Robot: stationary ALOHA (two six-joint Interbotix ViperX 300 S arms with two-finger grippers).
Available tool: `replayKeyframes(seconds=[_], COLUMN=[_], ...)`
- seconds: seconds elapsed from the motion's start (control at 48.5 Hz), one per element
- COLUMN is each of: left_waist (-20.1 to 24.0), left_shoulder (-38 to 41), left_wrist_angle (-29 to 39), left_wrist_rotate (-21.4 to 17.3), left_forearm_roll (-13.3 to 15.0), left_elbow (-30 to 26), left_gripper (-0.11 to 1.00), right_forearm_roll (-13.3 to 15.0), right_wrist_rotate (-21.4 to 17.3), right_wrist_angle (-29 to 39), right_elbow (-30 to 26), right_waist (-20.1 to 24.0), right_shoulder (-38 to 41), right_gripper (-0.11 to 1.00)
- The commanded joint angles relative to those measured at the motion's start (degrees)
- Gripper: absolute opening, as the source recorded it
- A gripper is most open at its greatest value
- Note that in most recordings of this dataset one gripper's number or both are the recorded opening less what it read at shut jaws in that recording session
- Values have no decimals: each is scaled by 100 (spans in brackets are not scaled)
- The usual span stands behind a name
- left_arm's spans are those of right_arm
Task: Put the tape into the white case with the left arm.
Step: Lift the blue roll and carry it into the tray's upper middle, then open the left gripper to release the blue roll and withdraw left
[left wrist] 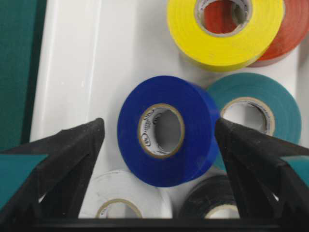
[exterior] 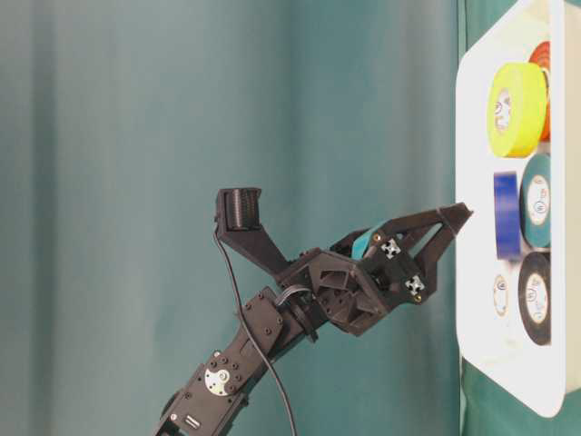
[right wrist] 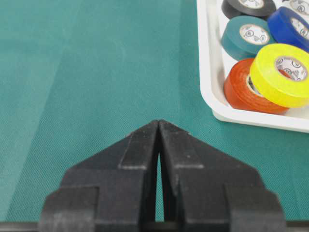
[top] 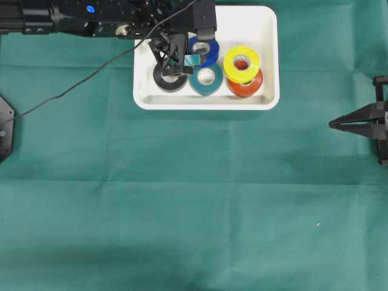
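- The left gripper has its fingers wide apart, holding nothing.
- The blue tape sits loose between them, inside the white case, leaning on another roll.
- The right gripper is closed tight, well apart from the case.

The white case — a shallow rectangular tray with rounded corners and a raised rim — holds six tape rolls. The blue tape sits tilted, propped on the teal roll, beside the white roll and the black roll. A yellow roll leans on the orange one. The left arm's gripper hangs just above the blue tape — fingers spread wide, not touching it.
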State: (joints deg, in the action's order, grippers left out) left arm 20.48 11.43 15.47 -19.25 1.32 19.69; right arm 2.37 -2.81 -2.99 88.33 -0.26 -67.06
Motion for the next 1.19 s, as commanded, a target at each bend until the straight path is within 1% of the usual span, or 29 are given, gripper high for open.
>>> replayKeyframes(seconds=[0.0, 0.206, 0.391, 0.742, 0.927, 1.071, 1.174], left_waist=[18, -26, -272, -914, -1169, -1362, -1459], left_shoulder=[-211, -483, -835, -1608, -1942, -2250, -2461], left_wrist_angle=[-35, -35, -44, -44, -44, -44, -44], left_wrist_rotate=[9, 35, 132, 624, 861, 1169, 1292], left_forearm_roll=[0, 9, 18, 18, 18, 18, 18], left_elbow=[-62, 211, 562, 1283, 1635, 1942, 2188], left_gripper=[99, 99, 99, 99, 99, 99, 99], right_forearm_roll=[0, 0, 0, 9, 0, 0, 9], right_wrist_rotate=[0, 0, 0, 0, 0, 0, 0], right_wrist_angle=[-62, -62, -62, -62, -62, -62, -62], right_elbow=[-70, -70, -70, -70, -70, -70, -70], right_waist=[0, 0, -9, 0, 0, 0, -9], right_shoulder=[62, 62, 62, 62, 53, 44, 44], right_gripper=[-9, -9, -9, -9, -9, -9, -9])
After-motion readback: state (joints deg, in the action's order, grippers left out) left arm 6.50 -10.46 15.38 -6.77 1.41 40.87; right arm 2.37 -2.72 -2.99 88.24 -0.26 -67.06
